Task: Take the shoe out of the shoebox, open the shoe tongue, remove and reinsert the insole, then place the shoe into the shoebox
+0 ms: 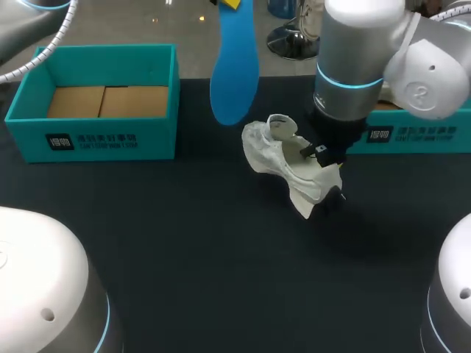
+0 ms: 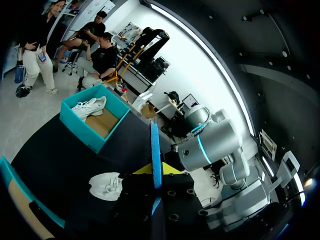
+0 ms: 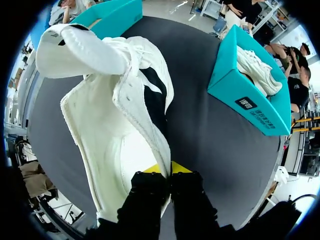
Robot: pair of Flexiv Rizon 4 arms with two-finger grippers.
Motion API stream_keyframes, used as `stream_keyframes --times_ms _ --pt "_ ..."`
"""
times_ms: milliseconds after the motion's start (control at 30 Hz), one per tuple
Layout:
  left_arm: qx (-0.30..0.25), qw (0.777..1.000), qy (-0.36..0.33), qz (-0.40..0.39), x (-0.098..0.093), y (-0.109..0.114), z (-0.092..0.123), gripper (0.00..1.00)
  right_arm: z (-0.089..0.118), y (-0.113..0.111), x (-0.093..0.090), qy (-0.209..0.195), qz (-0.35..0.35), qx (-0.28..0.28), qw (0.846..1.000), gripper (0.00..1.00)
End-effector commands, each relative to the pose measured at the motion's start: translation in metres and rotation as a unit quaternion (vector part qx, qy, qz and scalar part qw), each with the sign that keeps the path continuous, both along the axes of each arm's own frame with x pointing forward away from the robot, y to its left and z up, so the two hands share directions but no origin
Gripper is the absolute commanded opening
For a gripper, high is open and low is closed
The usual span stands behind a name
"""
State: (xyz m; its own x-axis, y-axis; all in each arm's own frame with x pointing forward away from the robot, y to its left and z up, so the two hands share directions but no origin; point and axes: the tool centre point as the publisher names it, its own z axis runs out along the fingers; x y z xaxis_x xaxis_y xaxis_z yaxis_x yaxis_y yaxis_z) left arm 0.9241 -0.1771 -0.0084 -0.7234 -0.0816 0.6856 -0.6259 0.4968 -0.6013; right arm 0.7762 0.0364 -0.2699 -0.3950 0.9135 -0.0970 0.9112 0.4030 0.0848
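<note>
Showing the right gripper (image 3: pixel 166 169) clamped on the side wall of the white shoe (image 1: pixel 291 165) at the middle of the dark table (image 1: pixel 221 279), fingertips hidden behind the right arm (image 1: pixel 353 66) from overhead, and the left gripper (image 2: pixel 156 172) pinched on the blue insole (image 1: pixel 234 66), raised over the far edge and cut off overhead. Marked with white print, not clearly legible: left shoebox (image 1: pixel 96 136) and right box (image 1: pixel 419 136), the latter mostly hidden by that arm. Leaving the near half open.

Robotics lab: 2 robot arms (image 1: pixel 353 66), black table (image 1: pixel 221 272), teal shoebox (image 1: pixel 103 140).
</note>
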Motion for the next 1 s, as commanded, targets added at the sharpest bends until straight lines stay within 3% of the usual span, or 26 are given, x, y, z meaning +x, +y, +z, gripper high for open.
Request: stream_keyframes --times_ms 33,333,433,633,1000 --pt "0.0 1.0 0.0 -0.001 0.001 0.001 0.0 0.0 0.0 0.002 0.001 0.0 -0.001 -0.001 1.0 0.0" --pt "0.0 1.0 0.0 -0.001 0.001 0.001 0.0 0.0 0.0 0.002 0.001 0.0 -0.001 -0.001 1.0 0.0" --pt "0.0 1.0 0.0 -0.001 0.001 0.001 0.0 0.0 0.0 -0.004 -0.002 -0.005 -0.083 -0.033 0.996 0.0" --pt "0.0 1.0 0.0 -0.001 0.001 0.001 0.0 0.0 0.001 -0.003 -0.016 -0.03 -0.186 -0.003 0.982 0.0" --pt "0.0 1.0 0.0 -0.001 0.001 0.001 0.0 0.0 -0.007 0.011 -0.041 -0.038 -0.224 0.034 0.973 0.0"
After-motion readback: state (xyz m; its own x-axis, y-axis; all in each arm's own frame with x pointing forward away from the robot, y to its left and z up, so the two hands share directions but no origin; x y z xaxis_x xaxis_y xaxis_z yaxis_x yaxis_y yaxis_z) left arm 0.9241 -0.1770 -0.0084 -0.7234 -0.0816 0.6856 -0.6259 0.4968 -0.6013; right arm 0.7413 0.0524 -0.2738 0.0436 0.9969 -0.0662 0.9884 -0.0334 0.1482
